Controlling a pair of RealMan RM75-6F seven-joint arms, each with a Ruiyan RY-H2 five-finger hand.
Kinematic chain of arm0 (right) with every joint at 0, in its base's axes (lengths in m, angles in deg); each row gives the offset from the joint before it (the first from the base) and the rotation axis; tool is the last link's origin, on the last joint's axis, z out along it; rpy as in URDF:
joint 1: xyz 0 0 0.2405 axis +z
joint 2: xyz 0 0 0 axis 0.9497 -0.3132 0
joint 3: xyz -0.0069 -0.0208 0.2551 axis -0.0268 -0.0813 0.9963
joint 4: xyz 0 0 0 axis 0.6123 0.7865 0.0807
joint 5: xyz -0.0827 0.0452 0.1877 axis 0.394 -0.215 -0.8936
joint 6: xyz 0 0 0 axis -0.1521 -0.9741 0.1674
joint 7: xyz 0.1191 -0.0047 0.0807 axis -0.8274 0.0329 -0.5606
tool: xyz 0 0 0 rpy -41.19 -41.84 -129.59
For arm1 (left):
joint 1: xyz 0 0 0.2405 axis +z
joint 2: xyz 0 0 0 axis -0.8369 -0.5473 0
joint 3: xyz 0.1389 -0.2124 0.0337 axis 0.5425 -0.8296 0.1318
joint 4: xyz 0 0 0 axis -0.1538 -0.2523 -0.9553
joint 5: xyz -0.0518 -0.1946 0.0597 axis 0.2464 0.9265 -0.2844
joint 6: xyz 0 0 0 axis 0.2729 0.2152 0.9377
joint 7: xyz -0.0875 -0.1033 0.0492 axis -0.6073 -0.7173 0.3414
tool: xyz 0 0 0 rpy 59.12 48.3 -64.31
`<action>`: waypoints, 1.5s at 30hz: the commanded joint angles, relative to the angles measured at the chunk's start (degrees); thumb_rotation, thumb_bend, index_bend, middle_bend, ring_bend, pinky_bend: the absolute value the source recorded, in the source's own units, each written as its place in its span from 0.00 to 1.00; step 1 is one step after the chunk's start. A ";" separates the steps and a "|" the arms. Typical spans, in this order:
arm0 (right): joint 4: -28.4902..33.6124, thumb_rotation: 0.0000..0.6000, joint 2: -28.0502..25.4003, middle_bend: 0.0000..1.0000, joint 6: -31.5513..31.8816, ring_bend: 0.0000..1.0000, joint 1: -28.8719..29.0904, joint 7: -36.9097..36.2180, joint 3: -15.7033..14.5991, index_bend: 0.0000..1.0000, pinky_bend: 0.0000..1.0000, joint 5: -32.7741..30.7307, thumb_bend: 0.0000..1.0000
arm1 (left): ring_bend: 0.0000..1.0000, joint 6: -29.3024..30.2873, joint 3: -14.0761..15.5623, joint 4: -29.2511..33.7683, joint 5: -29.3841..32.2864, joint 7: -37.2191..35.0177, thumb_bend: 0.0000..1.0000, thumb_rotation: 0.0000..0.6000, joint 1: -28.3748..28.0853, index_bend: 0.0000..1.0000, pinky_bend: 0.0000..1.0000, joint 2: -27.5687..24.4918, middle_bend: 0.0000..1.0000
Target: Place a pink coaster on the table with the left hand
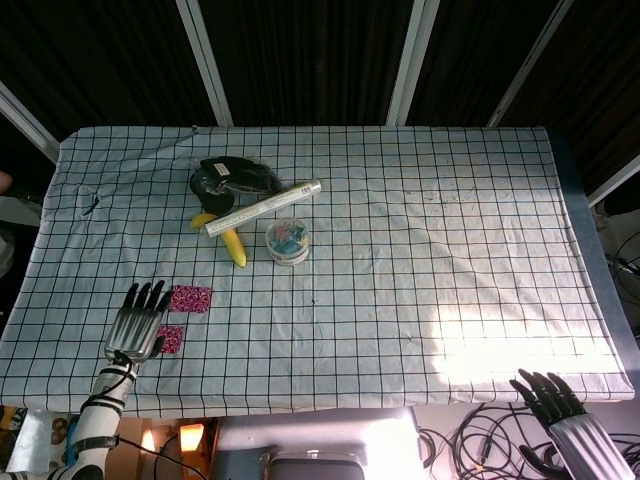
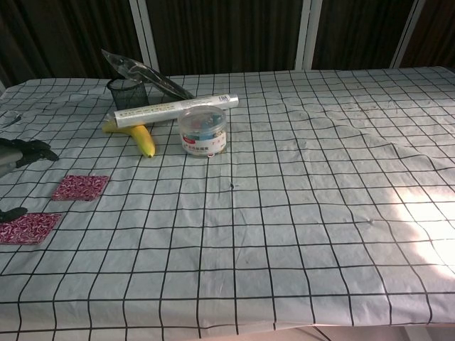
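Two pink patterned coasters lie flat on the checkered cloth at the front left. The farther coaster (image 1: 190, 298) (image 2: 80, 187) is fully visible. The nearer coaster (image 1: 171, 338) (image 2: 28, 227) lies apart from it, partly hidden by my left hand in the head view. My left hand (image 1: 137, 323) (image 2: 21, 150) hovers over the nearer coaster's left side with fingers spread, holding nothing. My right hand (image 1: 556, 398) hovers just in front of the table's front right edge, fingers apart and empty.
At the back left stand a black mesh cup (image 2: 128, 92) with a clear bag, a foil roll (image 2: 174, 110), a banana (image 2: 142, 138) and a round tub of clips (image 2: 203, 131). Cables lie under the front right edge.
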 commanded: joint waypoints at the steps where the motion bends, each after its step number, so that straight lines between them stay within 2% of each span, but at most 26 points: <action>1: -0.13 1.00 -0.17 0.00 0.40 0.00 -0.07 -0.49 -0.02 0.00 0.00 0.02 0.20 | 0.00 -3.89 -3.44 -6.05 3.87 1.35 0.34 1.00 -3.01 0.13 0.00 4.36 0.00; 9: -1.13 1.00 -0.42 0.00 1.99 0.00 -0.56 -2.00 -0.21 0.00 0.00 0.39 0.20 | 0.00 -5.93 -5.77 -11.54 9.09 5.79 0.34 1.00 -6.43 0.13 0.00 9.34 0.00; 22: -1.91 1.00 -0.40 0.00 3.12 0.00 -1.08 -2.87 -0.27 0.00 0.00 0.60 0.20 | 0.00 -5.97 -5.68 -12.09 15.02 10.69 0.34 1.00 -8.16 0.17 0.00 9.33 0.00; 45: -2.62 1.00 -0.54 0.00 4.13 0.00 -1.37 -4.00 -0.24 0.00 0.00 0.85 0.20 | 0.00 -8.19 -5.63 -17.54 15.60 8.20 0.34 1.00 -9.79 0.29 0.00 12.36 0.00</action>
